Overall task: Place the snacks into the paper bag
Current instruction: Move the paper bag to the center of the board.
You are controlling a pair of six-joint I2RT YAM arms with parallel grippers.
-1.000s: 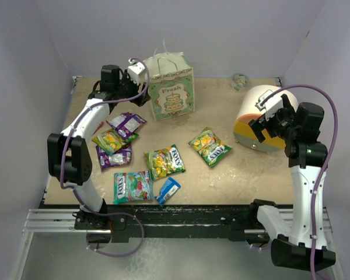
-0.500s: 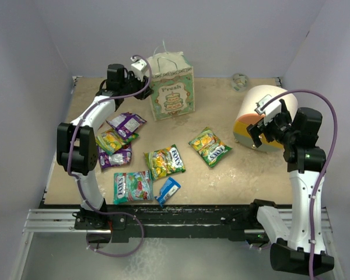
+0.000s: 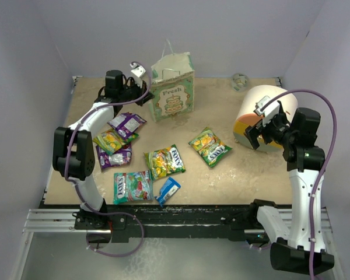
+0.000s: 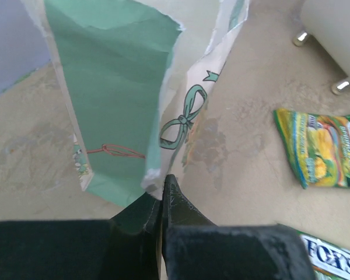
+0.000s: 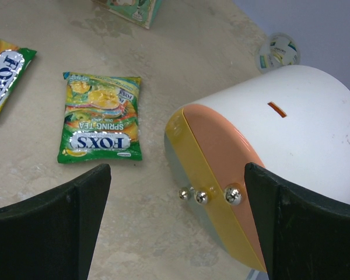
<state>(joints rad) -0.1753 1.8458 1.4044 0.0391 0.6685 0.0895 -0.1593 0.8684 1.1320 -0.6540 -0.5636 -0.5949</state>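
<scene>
The mint-green paper bag (image 3: 174,87) stands at the back of the table, its top pulled up and leaning. My left gripper (image 3: 144,93) is at the bag's left side, shut on the edge of the paper bag (image 4: 111,87); the wrist view shows the paper pinched between my closed fingers (image 4: 181,207). The snacks lie flat on the table: yellow-green packets (image 3: 164,161) (image 3: 209,146) (image 3: 109,140), purple ones (image 3: 126,123) (image 3: 115,157), a teal-and-red one (image 3: 132,186) and a small blue-white one (image 3: 168,190). My right gripper (image 3: 254,131) hangs open and empty, right of a green packet (image 5: 102,125).
A large cream-and-orange cylinder (image 3: 262,116) lies on its side at the right, close behind my right gripper (image 5: 175,175). A small clear round container sits near the back wall. Walls enclose the table on three sides.
My left gripper has closed on the bag's edge, and the bag's top has risen and tipped. The right arm dropped slightly and is still moving slowly.
</scene>
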